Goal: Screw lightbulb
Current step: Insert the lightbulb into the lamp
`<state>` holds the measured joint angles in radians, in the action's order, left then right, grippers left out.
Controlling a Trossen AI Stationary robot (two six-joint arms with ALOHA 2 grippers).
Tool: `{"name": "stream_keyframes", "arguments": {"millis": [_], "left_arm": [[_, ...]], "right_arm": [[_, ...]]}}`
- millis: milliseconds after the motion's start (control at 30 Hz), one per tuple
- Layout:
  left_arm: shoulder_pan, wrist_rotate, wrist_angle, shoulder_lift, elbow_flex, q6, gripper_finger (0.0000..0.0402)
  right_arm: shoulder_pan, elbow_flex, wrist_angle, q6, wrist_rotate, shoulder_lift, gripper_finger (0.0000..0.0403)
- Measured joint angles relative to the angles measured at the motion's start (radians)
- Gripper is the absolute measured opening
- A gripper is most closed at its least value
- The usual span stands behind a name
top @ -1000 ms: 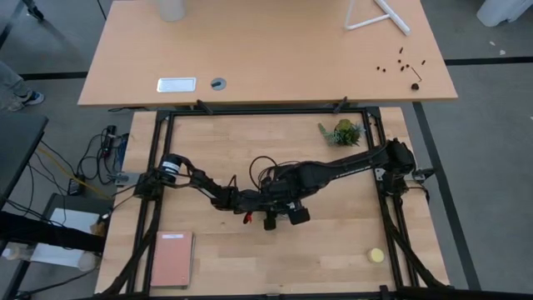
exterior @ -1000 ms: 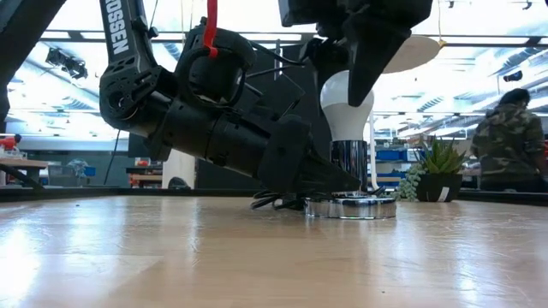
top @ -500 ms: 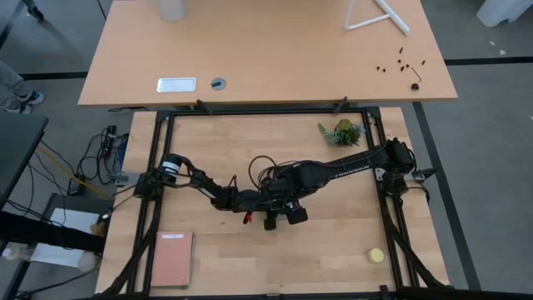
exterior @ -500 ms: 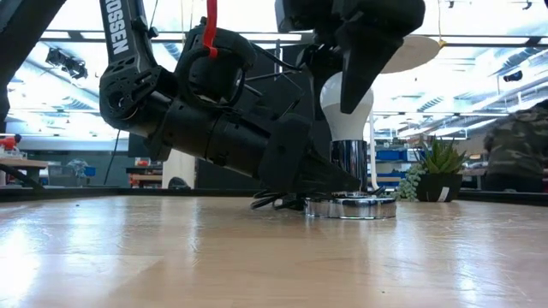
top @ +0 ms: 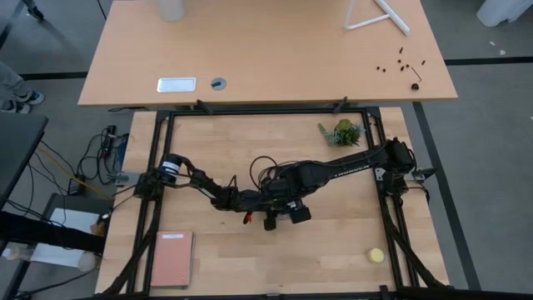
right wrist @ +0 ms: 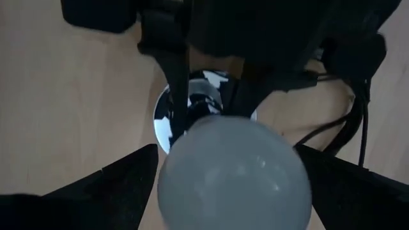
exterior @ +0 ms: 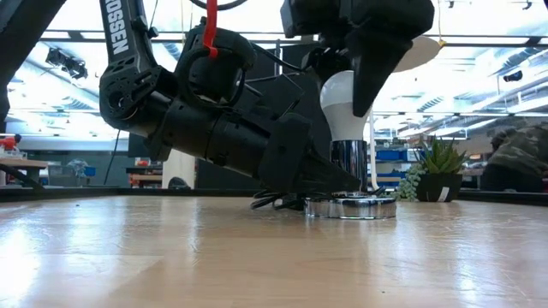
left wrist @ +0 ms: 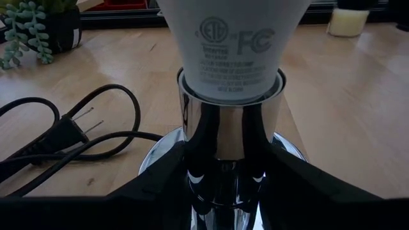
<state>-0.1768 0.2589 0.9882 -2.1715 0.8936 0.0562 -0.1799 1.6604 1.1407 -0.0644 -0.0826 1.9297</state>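
Note:
The white lightbulb [exterior: 346, 101] stands upright with its neck in the chrome socket [exterior: 349, 162], which rises from a round silver base [exterior: 351, 206] on the table. My left gripper [left wrist: 223, 191] reaches in low from the table's left and is shut on the socket. My right gripper [right wrist: 229, 153] hangs over the bulb [right wrist: 233, 172] and points down. It is open, with one finger on each side of the bulb's round head. My left gripper pinches the socket's chrome tube [left wrist: 220, 150] between its two fingers, low down, just above the round base. The fingers come nearly level from the table's left. The socket stands upright on its base, with the bulb [left wrist: 233, 51] in its top. My right gripper's fingers stand close beside the bulb's head; I cannot tell whether they touch it.
A black cord with a plug [left wrist: 70, 131] lies coiled behind the socket. A small potted plant [top: 341, 132] stands far right, a yellow cylinder [top: 376, 255] near right, a pink notebook [top: 171, 258] near left. A person [exterior: 514, 158] is in the room beyond the table.

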Motion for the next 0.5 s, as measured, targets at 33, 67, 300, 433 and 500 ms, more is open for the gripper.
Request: {"name": "stream_keyframes", "arguments": {"millis": [33,67,300,433,500], "left_arm": [[0.000,0.001,0.000,0.000,0.000,0.000,0.0195],[0.000,0.001,0.000,0.000,0.000,0.000,0.0195],[0.000,0.000,0.000,0.000,0.000,0.000,0.0195],[0.000,0.000,0.000,0.000,0.000,0.000,0.0195],[0.000,0.000,0.000,0.000,0.000,0.001,0.0195]], "right_arm": [[0.000,0.000,-0.007,0.000,0.000,0.000,0.0374],[0.000,0.000,-0.006,-0.001,0.000,0.000,0.0374],[0.003,-0.023,-0.017,-0.011,-0.009,0.000,0.0361],[0.003,-0.028,-0.054,-0.011,-0.011,0.000,0.0331],[0.003,-0.028,-0.066,-0.011,-0.011,0.000,0.0312]]}}
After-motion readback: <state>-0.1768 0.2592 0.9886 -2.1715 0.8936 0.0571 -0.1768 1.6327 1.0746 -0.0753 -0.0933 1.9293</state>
